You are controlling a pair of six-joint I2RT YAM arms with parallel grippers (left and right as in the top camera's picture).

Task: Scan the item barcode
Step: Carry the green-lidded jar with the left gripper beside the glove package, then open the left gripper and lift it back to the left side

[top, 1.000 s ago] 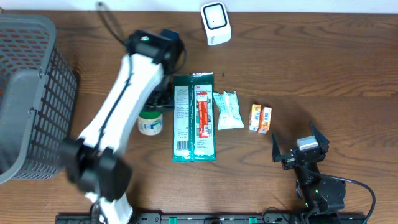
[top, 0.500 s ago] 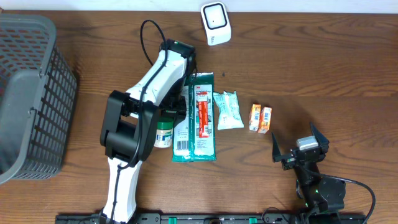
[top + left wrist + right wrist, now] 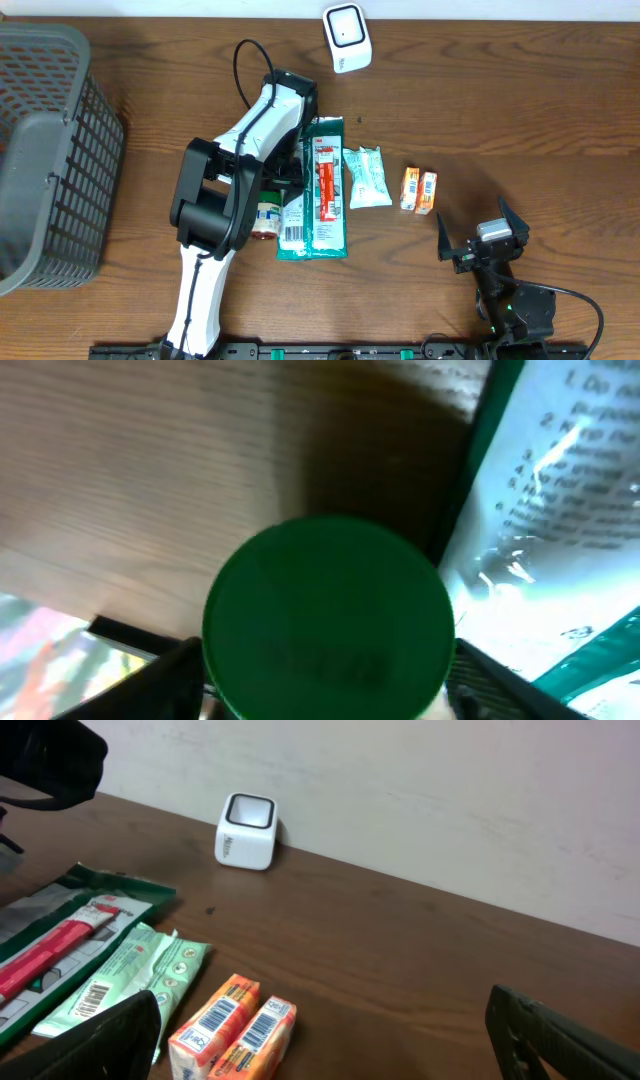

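Overhead, the left gripper [image 3: 330, 682] had swung in onto the mid-frame jar [image 3: 265, 218], straddling its green lid [image 3: 325, 615], hold unclear; right gripper [image 3: 472, 222] gaped idle; scanning likely awaited lifting.

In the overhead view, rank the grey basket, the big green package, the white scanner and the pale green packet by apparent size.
1. grey basket
2. big green package
3. white scanner and pale green packet look about alike, so unranked.
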